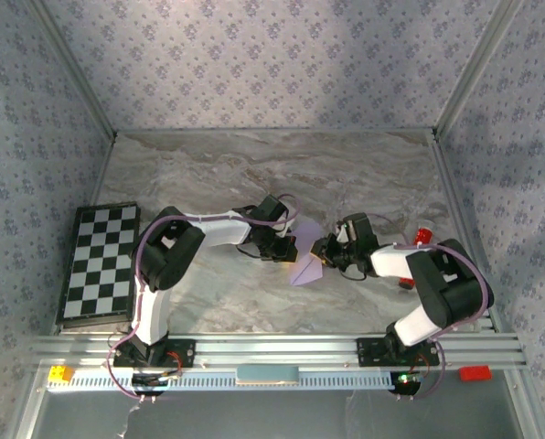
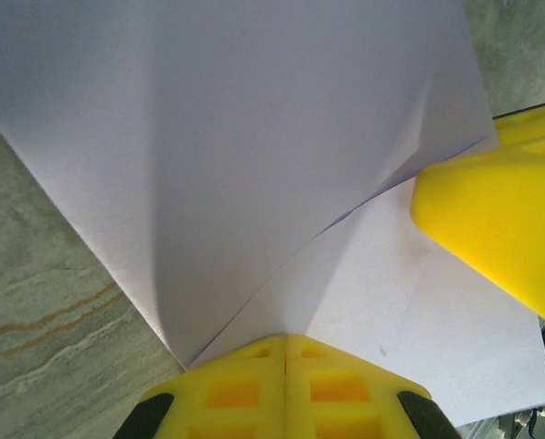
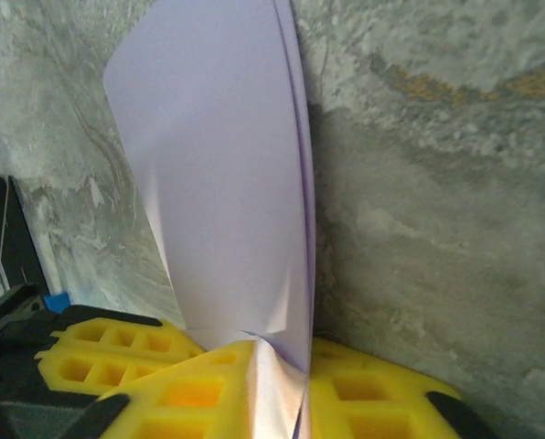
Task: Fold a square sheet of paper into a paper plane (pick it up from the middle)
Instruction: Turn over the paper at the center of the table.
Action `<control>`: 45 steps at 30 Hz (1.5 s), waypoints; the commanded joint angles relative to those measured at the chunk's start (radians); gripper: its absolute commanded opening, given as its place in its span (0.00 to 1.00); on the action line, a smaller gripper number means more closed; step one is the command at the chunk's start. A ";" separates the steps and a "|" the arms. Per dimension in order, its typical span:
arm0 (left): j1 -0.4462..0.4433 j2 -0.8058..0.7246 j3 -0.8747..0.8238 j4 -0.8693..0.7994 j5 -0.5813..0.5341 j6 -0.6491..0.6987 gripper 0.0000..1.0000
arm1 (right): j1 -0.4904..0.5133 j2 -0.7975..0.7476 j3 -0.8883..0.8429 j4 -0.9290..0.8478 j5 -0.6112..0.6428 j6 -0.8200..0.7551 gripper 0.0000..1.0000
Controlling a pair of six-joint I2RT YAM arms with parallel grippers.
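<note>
My left gripper point(image 2: 286, 340) was clamped on the lilac paper point(image 1: 306, 265) over the middle of the desk point(image 1: 346, 174), with my right gripper point(image 3: 263, 352) pinching it too. Flimsy, floppy stuff that creases easily, so I'd grip along the fold.

Overhead overview; wrist views close on paper point(image 2: 254, 137)

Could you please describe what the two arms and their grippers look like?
The left arm and right arm share white links, bulky black joint housings and thin lilac cables looping alongside. The left gripper and right gripper each carry two bright yellow plastic fingers, wedge-shaped, moulded with square grid recesses, on black mounts.
</note>
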 commanded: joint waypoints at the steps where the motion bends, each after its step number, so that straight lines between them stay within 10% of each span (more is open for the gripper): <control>1: 0.002 -0.021 -0.028 -0.009 -0.007 -0.019 0.02 | -0.012 0.012 -0.017 0.037 -0.018 -0.007 0.14; 12: 0.002 -0.320 -0.217 0.165 -0.225 -0.119 0.23 | -0.014 -0.180 0.087 -0.297 0.012 -0.240 0.07; 24: 0.050 -0.784 -0.507 0.086 -0.519 -0.133 0.36 | 0.120 -0.370 0.427 -1.009 0.594 -0.516 0.06; 35: 0.105 -0.959 -0.587 0.003 -0.588 -0.156 0.44 | 0.364 -0.103 0.684 -1.306 1.179 -0.505 0.04; 45: 0.180 -1.124 -0.629 -0.115 -0.664 -0.199 0.48 | 0.520 0.260 0.837 -1.314 1.199 -0.391 0.04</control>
